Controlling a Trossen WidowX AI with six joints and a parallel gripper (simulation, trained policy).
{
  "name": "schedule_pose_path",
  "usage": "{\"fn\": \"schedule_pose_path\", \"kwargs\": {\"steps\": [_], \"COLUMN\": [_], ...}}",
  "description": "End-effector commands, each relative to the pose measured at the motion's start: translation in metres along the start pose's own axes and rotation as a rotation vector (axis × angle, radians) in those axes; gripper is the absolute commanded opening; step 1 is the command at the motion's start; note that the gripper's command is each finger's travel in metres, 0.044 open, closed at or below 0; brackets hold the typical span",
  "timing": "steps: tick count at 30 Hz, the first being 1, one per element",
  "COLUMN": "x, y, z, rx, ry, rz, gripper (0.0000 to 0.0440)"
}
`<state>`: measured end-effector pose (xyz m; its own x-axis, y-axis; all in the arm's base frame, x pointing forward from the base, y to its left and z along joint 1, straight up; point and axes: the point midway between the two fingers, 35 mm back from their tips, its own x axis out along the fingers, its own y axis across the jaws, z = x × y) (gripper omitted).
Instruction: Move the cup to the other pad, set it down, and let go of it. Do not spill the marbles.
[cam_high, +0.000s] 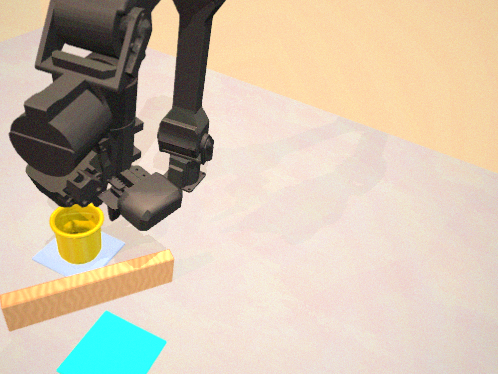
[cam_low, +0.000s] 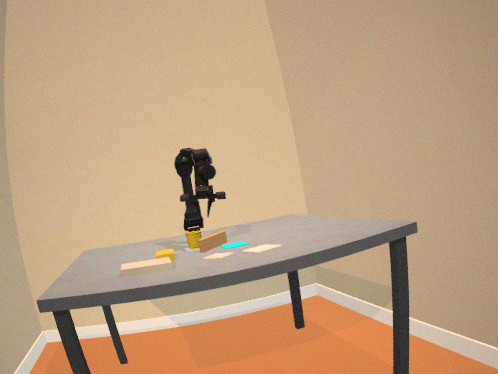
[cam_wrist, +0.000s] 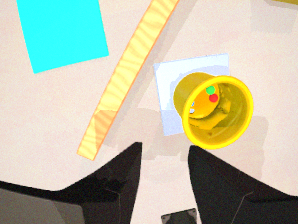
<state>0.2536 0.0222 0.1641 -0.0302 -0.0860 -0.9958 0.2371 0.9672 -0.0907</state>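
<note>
A yellow cup (cam_high: 80, 245) (cam_low: 193, 240) (cam_wrist: 220, 112) stands upright on the pale blue pad (cam_high: 46, 257) (cam_low: 188, 249) (cam_wrist: 165, 122). In the wrist view a green marble (cam_wrist: 210, 90), a red marble (cam_wrist: 213, 98) and small whitish ones lie inside it. The other pad, cyan (cam_high: 112, 345) (cam_low: 235, 245) (cam_wrist: 65, 35), is bare, across the wooden bar. My gripper (cam_wrist: 165, 151) is partly open with nothing between its fingers. In the wrist view the cup is beyond and to the right of the fingertips. One fingertip is hidden in the top view.
A wooden bar (cam_high: 90, 291) (cam_low: 213, 241) (cam_wrist: 122, 80) stands between the two pads. In the exterior view, a yellow block (cam_low: 165, 255), a long beige block (cam_low: 146, 266) and two flat beige pieces (cam_low: 218, 256) (cam_low: 262, 248) lie on the table.
</note>
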Motion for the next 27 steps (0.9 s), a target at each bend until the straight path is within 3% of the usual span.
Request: {"fn": "schedule_pose_path", "kwargs": {"steps": [1, 27], "x": [0.012, 0.078], "y": [-0.005, -0.029], "z": [-0.001, 0.0], "rx": [-0.007, -0.123], "ry": [0.026, 0.109], "rz": [-0.019, -0.042], "gripper": [0.0136, 0.0171]}}
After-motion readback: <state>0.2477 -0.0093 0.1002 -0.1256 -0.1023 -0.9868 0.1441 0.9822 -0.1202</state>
